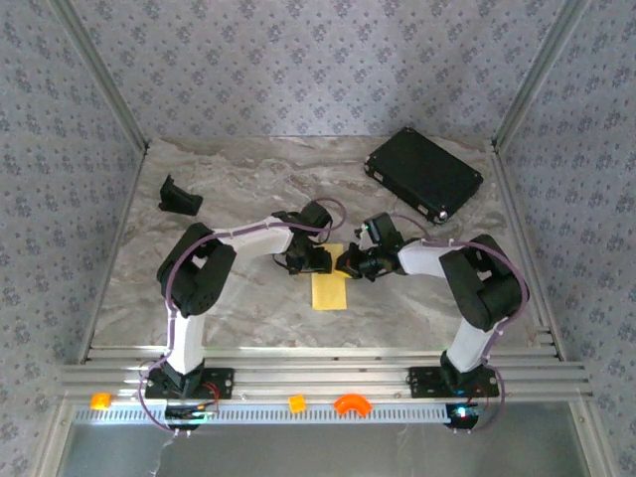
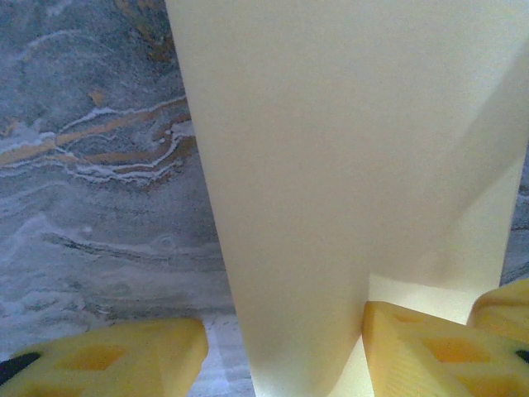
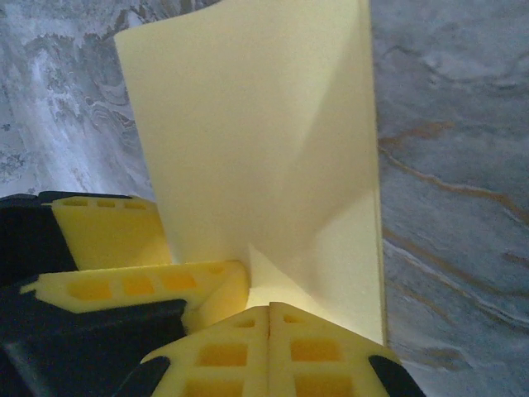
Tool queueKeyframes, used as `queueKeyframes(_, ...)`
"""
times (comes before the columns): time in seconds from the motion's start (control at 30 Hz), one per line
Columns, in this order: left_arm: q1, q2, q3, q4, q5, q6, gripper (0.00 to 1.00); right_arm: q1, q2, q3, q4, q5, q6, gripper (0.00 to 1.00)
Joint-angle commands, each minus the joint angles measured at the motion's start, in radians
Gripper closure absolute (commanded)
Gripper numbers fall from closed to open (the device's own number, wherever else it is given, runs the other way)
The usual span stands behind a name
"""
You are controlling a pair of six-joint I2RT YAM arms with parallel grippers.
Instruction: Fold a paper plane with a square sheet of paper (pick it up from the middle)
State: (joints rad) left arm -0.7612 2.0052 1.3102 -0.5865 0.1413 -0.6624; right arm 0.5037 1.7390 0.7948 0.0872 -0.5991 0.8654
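A pale-yellow sheet of paper point(image 1: 329, 288) is being held partly upright at the middle of a marble table point(image 1: 229, 298).
The right gripper point(image 3: 270, 318) is pinching its raised fold, fingers pressed together; the left gripper point(image 2: 281, 347) is straddling it, fingers apart; its near part is lying flat.

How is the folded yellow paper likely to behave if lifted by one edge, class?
Probably floppy: the square sheet of paper looks thin and bends up from where the right end effector pinches it. It is likely very light, so it may slide on the smooth table if pushed.
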Motion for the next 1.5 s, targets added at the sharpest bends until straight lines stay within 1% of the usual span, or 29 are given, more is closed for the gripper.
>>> queueKeyframes(0.0, -0.013, 0.21, -0.09, 0.091, 0.005, 0.029, 0.41, 0.011, 0.033, 0.024, 0.009, -0.016, 0.011, 0.99)
queueKeyframes(0.13, -0.012, 0.21, -0.091, 0.093, 0.006, 0.027, 0.41, 0.012, 0.064, -0.006, 0.002, -0.008, 0.001, 0.99)
queueKeyframes(0.23, -0.012, 0.21, -0.092, 0.096, 0.009, 0.025, 0.41, 0.01, 0.075, -0.052, -0.001, 0.021, -0.002, 0.99)
queueKeyframes(0.47, -0.014, 0.18, -0.078, 0.083, 0.021, 0.023, 0.41, 0.004, 0.064, -0.09, -0.059, 0.056, -0.042, 1.0)
queueKeyframes(0.63, -0.013, 0.022, -0.079, 0.072, 0.027, 0.008, 0.38, -0.013, 0.011, -0.091, -0.166, 0.087, -0.113, 1.0)
queueKeyframes(0.77, -0.001, -0.134, -0.072, 0.066, 0.029, -0.003, 0.35, -0.061, -0.032, -0.144, -0.167, 0.05, -0.138, 1.0)
queueKeyframes(0.83, 0.004, -0.203, -0.08, 0.09, 0.053, -0.015, 0.35, -0.087, -0.056, -0.17, -0.163, 0.034, -0.154, 1.0)
queueKeyframes(0.9, 0.01, -0.259, -0.106, 0.156, 0.108, -0.034, 0.42, -0.108, -0.065, -0.183, -0.168, 0.018, -0.171, 1.0)
queueKeyframes(0.93, 0.012, -0.278, -0.123, 0.198, 0.146, -0.046, 0.49, -0.119, -0.067, -0.189, -0.17, 0.014, -0.175, 1.0)
queueKeyframes(1.0, 0.023, -0.293, -0.152, 0.277, 0.226, -0.078, 0.68, -0.132, -0.068, -0.2, -0.162, 0.008, -0.179, 1.0)
queueKeyframes(1.07, 0.03, -0.282, -0.177, 0.371, 0.332, -0.118, 0.84, -0.141, -0.069, -0.206, -0.158, 0.005, -0.177, 1.0)
queueKeyframes(1.1, 0.032, -0.271, -0.187, 0.416, 0.375, -0.144, 0.94, -0.144, -0.071, -0.207, -0.16, 0.009, -0.176, 1.0)
queueKeyframes(1.13, 0.031, -0.26, -0.197, 0.459, 0.411, -0.17, 1.0, -0.145, -0.075, -0.21, -0.159, 0.014, -0.173, 1.0)
queueKeyframes(1.2, 0.032, -0.222, -0.207, 0.539, 0.485, -0.219, 1.0, -0.149, -0.08, -0.212, -0.159, 0.018, -0.173, 1.0)
queueKeyframes(1.3, 0.025, -0.169, -0.214, 0.62, 0.546, -0.271, 1.0, -0.157, -0.083, -0.216, -0.16, 0.018, -0.172, 1.0)
queueKeyframes(1.47, 0.022, -0.111, -0.214, 0.665, 0.573, -0.301, 1.0, -0.163, -0.086, -0.223, -0.16, 0.019, -0.169, 1.0)
